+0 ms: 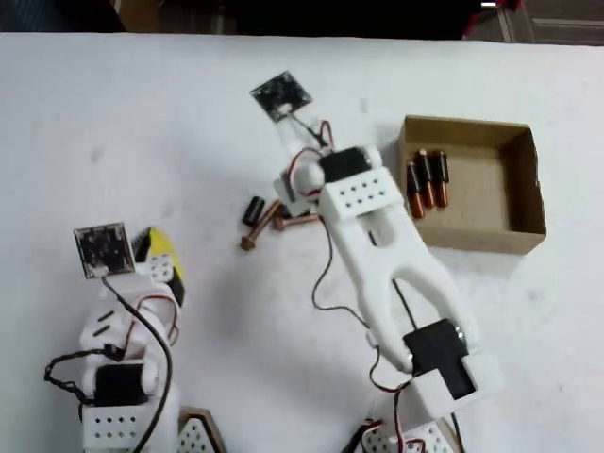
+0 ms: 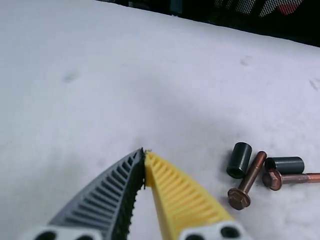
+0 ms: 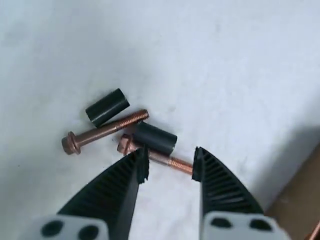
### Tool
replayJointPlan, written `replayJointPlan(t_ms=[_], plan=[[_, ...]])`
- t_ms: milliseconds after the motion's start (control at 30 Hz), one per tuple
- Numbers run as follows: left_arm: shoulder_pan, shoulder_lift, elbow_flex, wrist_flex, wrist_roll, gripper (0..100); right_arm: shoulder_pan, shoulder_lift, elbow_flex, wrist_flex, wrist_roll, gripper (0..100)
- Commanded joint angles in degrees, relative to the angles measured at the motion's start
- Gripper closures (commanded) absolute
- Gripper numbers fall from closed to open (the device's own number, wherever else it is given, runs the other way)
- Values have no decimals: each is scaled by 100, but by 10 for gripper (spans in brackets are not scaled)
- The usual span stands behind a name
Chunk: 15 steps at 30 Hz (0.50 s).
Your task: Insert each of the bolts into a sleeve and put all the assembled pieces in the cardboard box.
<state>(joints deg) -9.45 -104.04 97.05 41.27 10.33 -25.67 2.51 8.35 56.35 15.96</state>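
Two copper bolts (image 3: 102,132) (image 3: 165,159) and two black sleeves (image 3: 106,107) (image 3: 155,138) lie loose in a small cluster on the white table. My right gripper (image 3: 170,162) is open just above them, its fingertips straddling the shank of the nearer bolt. From above, that gripper (image 1: 294,196) hangs over the cluster (image 1: 274,225), left of the cardboard box (image 1: 472,238). Three assembled pieces (image 1: 427,182) lie side by side in the box. My left gripper (image 2: 144,152), one finger grey and one yellow, is shut on nothing, well short of the bolts (image 2: 247,182) and sleeves (image 2: 239,160).
The left arm (image 1: 118,377) sits at the near left corner with its yellow finger (image 1: 159,253) toward the middle. The right arm's white body (image 1: 396,274) slants across the table between its base and the cluster. Cables trail along both arms.
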Motion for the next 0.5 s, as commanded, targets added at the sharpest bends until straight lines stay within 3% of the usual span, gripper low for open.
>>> replayJointPlan(t_ms=[0,133,467], plan=[[-75,-66,-9,18,-70,978,-66,-259,404,-954,378,872],[-75,-66,-9,18,-70,978,-66,84,765,-1569,1090,872],[-75,-66,-9,18,-70,978,-57,1578,79,-1815,1213,872]])
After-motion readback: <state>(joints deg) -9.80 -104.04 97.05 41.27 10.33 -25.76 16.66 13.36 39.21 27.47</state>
